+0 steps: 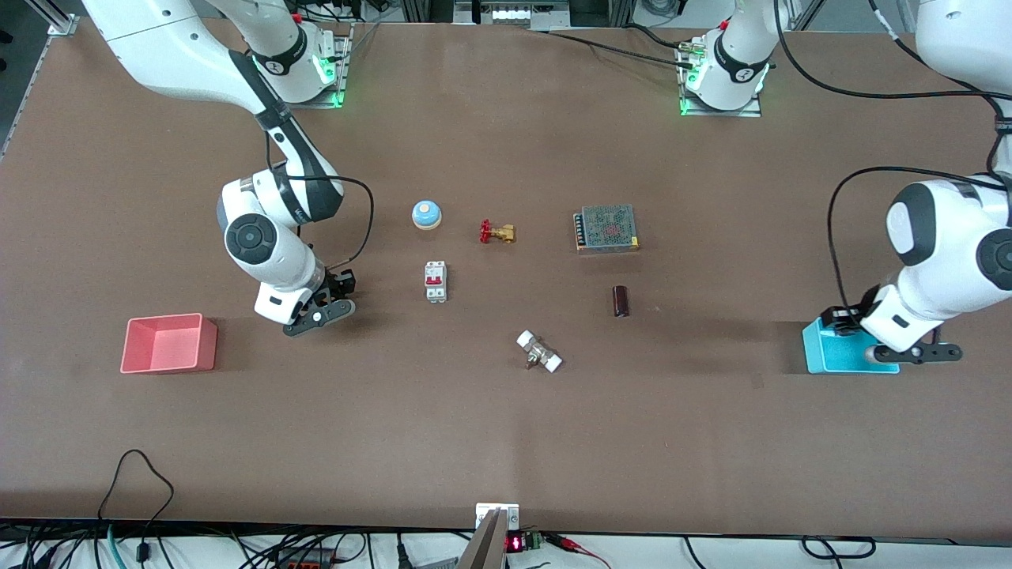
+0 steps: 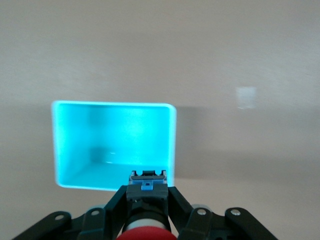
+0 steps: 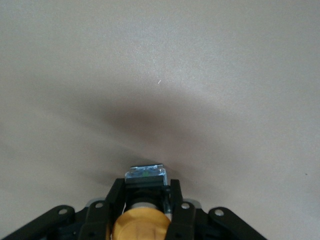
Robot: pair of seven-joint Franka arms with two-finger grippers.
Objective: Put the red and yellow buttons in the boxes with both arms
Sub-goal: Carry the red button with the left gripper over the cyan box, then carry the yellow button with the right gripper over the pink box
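The worktop (image 1: pixel 506 442) is matt brown and smooth. The pink box (image 1: pixel 169 344) and cyan box (image 2: pixel 114 145) look like smooth plastic, the cyan one slightly translucent. The red button (image 2: pixel 148 234) and yellow button (image 3: pixel 141 226) have satin plastic caps on dark bodies.

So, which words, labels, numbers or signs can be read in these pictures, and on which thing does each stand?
No text can be read.
Power supply: its label is too small to read.
Circuit breaker: any markings are too small to read.
Red display at the table edge nearest the front camera: lit, digits blurred.
Red button in the left hand, yellow button in the right hand, cyan box, pink-red box: none visible.
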